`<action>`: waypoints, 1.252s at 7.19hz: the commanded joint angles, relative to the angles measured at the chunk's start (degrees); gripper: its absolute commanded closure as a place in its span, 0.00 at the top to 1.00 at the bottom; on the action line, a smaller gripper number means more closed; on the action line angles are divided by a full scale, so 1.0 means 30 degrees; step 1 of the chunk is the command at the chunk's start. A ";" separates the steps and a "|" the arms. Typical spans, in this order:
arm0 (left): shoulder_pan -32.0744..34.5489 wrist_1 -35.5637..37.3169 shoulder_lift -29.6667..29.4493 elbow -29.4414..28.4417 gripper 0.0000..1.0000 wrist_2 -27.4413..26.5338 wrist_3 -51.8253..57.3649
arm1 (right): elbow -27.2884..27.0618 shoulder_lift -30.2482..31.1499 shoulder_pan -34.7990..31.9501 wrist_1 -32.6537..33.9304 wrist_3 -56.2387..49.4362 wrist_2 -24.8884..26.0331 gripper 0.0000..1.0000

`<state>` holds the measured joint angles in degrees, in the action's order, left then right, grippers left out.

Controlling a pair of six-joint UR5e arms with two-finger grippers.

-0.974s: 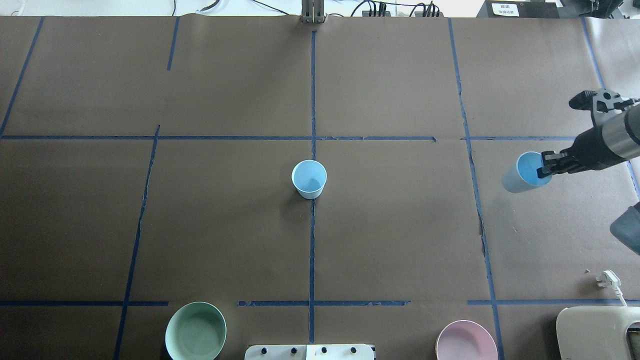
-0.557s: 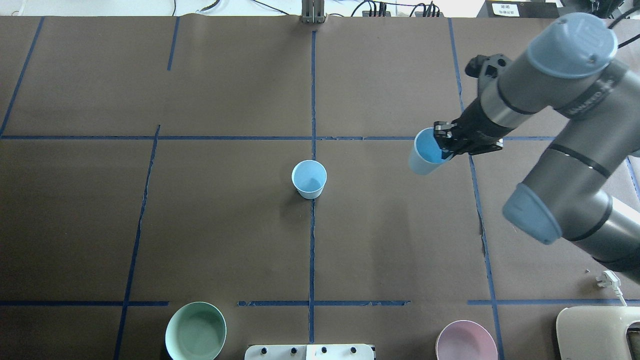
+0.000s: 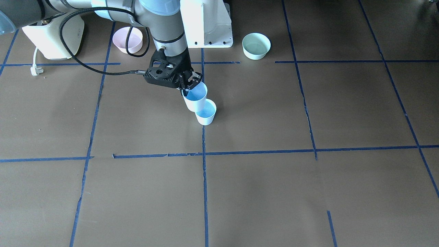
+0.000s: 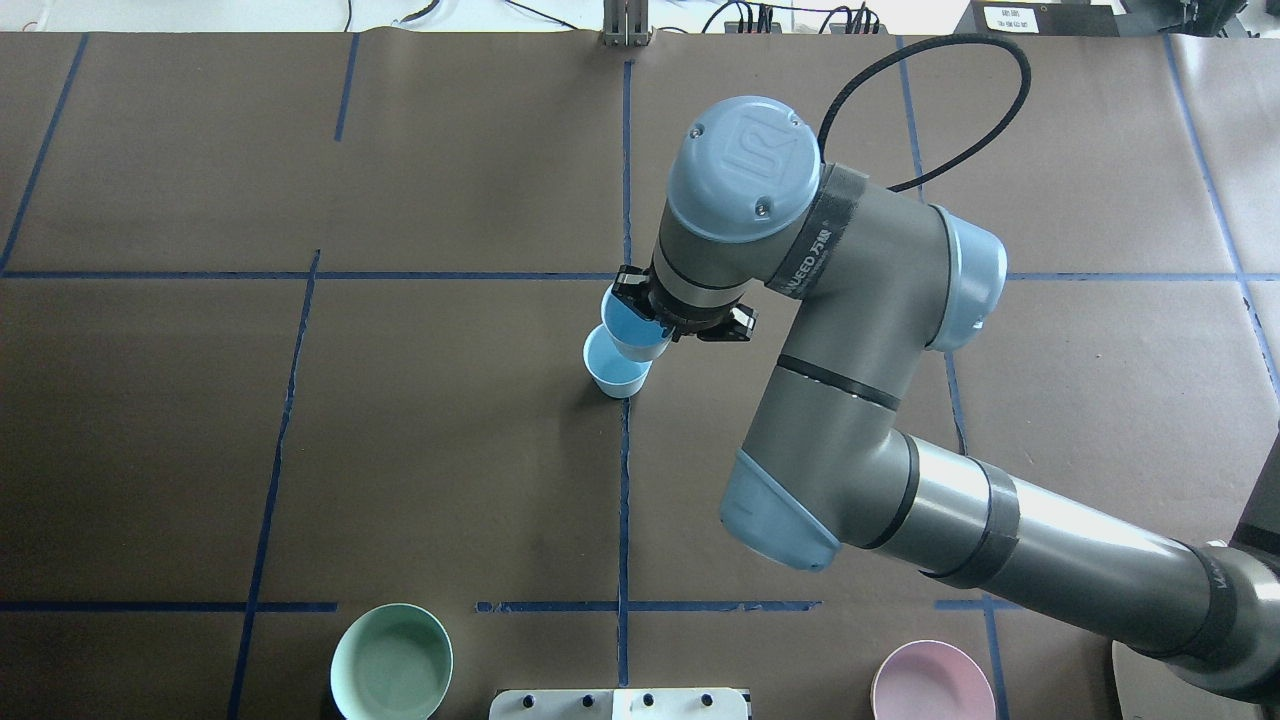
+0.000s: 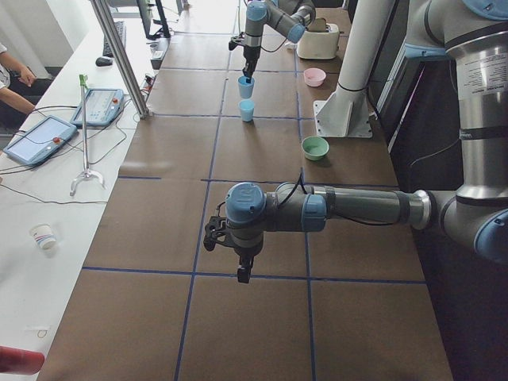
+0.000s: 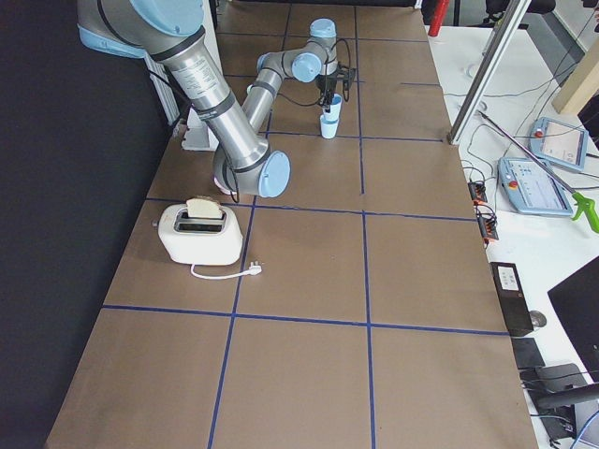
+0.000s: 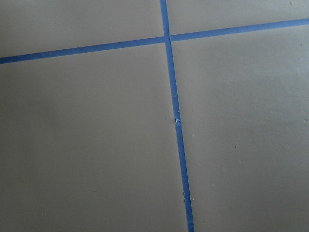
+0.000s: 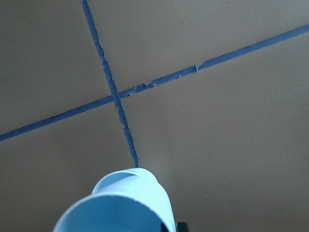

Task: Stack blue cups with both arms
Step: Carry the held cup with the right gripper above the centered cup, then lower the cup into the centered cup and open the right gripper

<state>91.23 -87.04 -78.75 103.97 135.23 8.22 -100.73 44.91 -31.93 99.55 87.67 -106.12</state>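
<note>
One blue cup (image 4: 615, 374) stands upright on the table's centre line; it also shows in the front view (image 3: 205, 114) and the left view (image 5: 247, 111). My right gripper (image 4: 643, 312) is shut on the rim of the second blue cup (image 4: 628, 326). It holds that cup slightly tilted just above the standing one (image 3: 195, 96), with a gap between them in the left view (image 5: 247, 86). The right wrist view shows the held cup (image 8: 116, 205) at its bottom edge. My left gripper (image 5: 240, 274) hangs over bare table far from the cups; I cannot tell if it is open.
A mint green bowl (image 4: 391, 662) and a pale pink bowl (image 4: 932, 683) sit at the near edge on either side of the white pedestal (image 3: 205, 24). A toaster (image 6: 199, 231) with its plug (image 3: 34, 70) stands on the robot's right.
My right arm has swept left from the table's right edge to the centre, carrying the blue cup to just above the standing cup. The standing cup has not moved.
</note>
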 commanded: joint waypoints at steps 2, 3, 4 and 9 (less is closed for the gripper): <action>0.0000 0.0011 0.0000 0.0030 1.00 0.0098 -0.0014 | 0.0705 -0.0351 0.0591 -0.0253 0.0250 0.0628 0.00; 0.0000 -0.0018 0.0000 0.0001 1.00 0.0098 -0.0014 | 0.0734 -0.0379 0.0709 -0.0427 0.0221 0.0629 0.04; 0.0000 -0.0018 0.0000 0.0001 1.00 0.0098 -0.0014 | 0.1082 -0.0293 0.0739 -0.1531 0.0162 0.0658 0.82; -0.0058 -0.0077 -0.0087 -0.0231 1.00 -0.0048 0.0045 | 0.1380 0.1221 -0.2410 -0.2069 -0.4059 -0.3427 1.00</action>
<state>91.13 -87.28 -78.86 103.83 135.35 8.39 -96.38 45.63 -34.43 93.30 82.85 -110.44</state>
